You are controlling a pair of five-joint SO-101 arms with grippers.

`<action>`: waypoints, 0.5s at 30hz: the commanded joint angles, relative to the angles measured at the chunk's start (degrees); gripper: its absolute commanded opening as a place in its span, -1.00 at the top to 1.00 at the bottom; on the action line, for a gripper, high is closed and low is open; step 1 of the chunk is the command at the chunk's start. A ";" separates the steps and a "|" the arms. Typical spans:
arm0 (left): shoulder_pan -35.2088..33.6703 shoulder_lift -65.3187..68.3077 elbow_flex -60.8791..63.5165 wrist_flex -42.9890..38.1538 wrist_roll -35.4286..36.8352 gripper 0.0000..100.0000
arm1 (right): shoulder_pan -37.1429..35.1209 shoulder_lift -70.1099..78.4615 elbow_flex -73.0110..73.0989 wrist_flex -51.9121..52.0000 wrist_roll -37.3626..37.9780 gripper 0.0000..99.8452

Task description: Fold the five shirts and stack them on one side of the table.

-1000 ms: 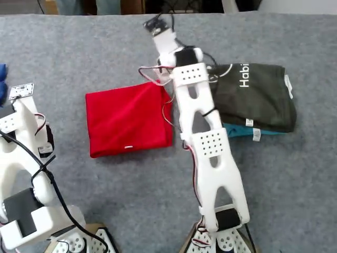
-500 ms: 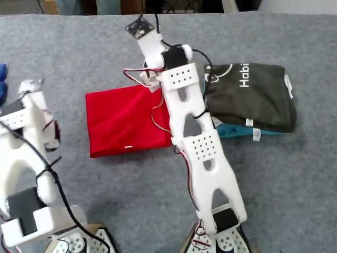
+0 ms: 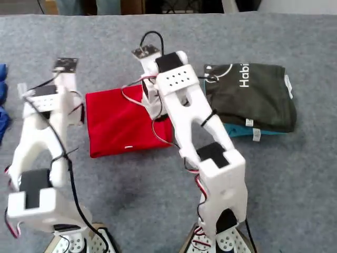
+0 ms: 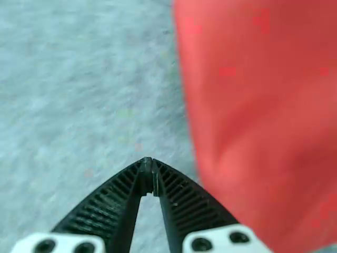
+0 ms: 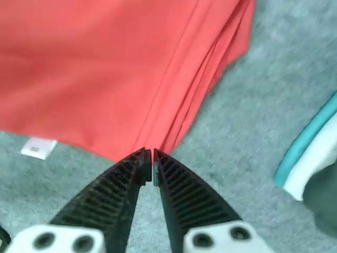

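Your left end effector [image 4: 147,167], closed and empty, hangs over the tabletop [image 4: 63,79] beside the folded red shirt [image 4: 263,105]; your right end effector [image 5: 148,161], likewise closed and empty, hangs over its opposite edge.

We see bright, even light from above across the table [image 3: 295,200]. Shadows are soft and short, visible along the near edge of the red shirt [image 3: 116,121].

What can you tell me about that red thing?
A red shirt, soft cloth folded into a rough square, flat on the grey table beside a dark folded pile. A small white tag shows near one edge, stacked fold layers along another. The shut right claw points at that layered edge; the shut left claw hangs just off the opposite side.
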 commanded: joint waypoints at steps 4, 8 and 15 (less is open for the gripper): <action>6.73 10.02 -9.71 -1.14 4.22 0.94 | 0.44 -4.26 14.73 -10.90 -0.44 0.96; 6.46 17.76 -15.96 -0.97 5.89 0.94 | 2.29 -4.26 23.43 -18.37 -0.18 0.96; 6.46 25.93 -21.23 -0.88 5.63 0.94 | 8.88 -4.35 31.69 -25.85 1.93 0.96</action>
